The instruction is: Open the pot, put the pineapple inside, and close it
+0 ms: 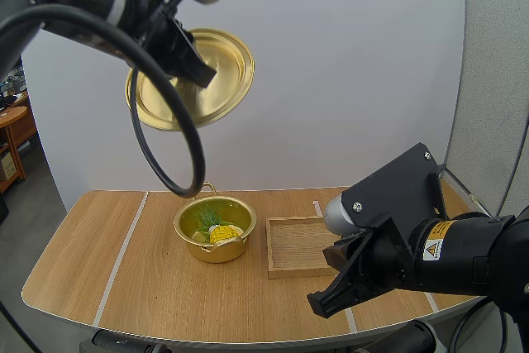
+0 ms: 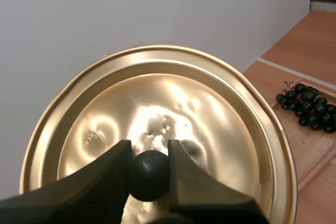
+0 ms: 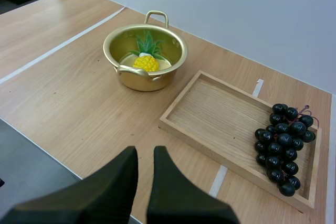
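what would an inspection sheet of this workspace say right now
surface: light wooden tabletop with pale tape lines
job's things: round gold metal pot open, yellow toy pineapple inside; round gold lid held high above the table
clutter: shallow rectangular wooden tray beside the pot, bunch of dark grapes in its end away from the pot
hands: left hand shut on the lid's black knob; right hand open, holding nothing, over the near table edge
cables: black loop hanging from the left arm, across the lid and down to just above the pot
surroundings: plain pale wall behind the table
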### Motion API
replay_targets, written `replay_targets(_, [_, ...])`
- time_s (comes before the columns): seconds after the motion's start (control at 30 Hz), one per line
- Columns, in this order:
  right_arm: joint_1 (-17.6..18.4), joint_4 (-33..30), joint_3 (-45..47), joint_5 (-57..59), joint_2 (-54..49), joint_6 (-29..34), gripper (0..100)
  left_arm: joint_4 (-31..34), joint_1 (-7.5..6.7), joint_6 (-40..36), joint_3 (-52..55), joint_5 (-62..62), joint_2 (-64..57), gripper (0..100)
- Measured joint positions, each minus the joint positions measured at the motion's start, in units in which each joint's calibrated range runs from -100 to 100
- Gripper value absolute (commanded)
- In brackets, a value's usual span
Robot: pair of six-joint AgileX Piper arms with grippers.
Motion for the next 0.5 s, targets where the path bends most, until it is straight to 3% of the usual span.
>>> replay_targets(0.5, [0.0, 0.0, 0.0, 0.0, 0.0, 0.0, 21, 0.1, 0.00, 1.7, 5.8, -0.3, 16.4, 0])
